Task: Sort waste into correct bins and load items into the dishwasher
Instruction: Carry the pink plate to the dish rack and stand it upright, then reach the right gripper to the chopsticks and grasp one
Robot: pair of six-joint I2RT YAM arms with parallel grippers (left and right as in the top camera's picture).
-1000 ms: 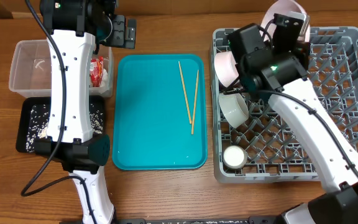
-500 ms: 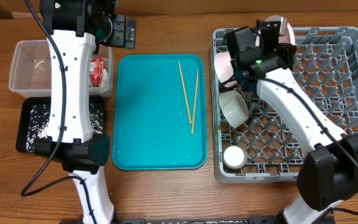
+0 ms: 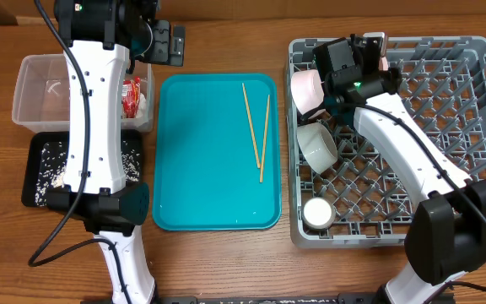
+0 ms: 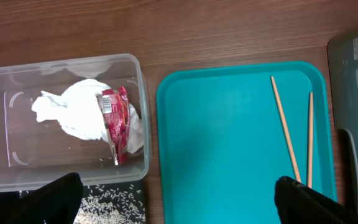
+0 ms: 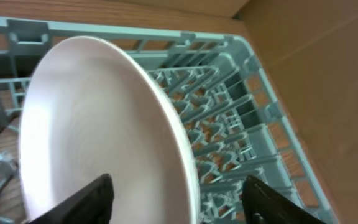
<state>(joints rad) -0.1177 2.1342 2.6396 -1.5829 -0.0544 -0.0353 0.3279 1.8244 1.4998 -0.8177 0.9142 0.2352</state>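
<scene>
1. Right wrist view: the pale pink plate [image 5: 98, 124] stands on edge, being released by the right gripper [image 5: 173, 186], inside the grey dish rack [image 5: 229, 106].
2. Left gripper [image 4: 179, 193] is spread wide and empty; no wrapper [image 4: 120, 118] writing can be read.

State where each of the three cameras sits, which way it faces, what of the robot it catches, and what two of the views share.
Overhead: fixed above the table, facing straight down; shows both arms, the teal tray, the grey rack and the bins.
Left wrist: rides the left arm, facing down at the clear tub holding the napkin and wrapper; dark tips of the left gripper show at the bottom.
Right wrist: rides the right arm, facing into the rack at the plate between the right gripper jaws.
Shared: overhead and left wrist both show the chopsticks on the tray.
</scene>
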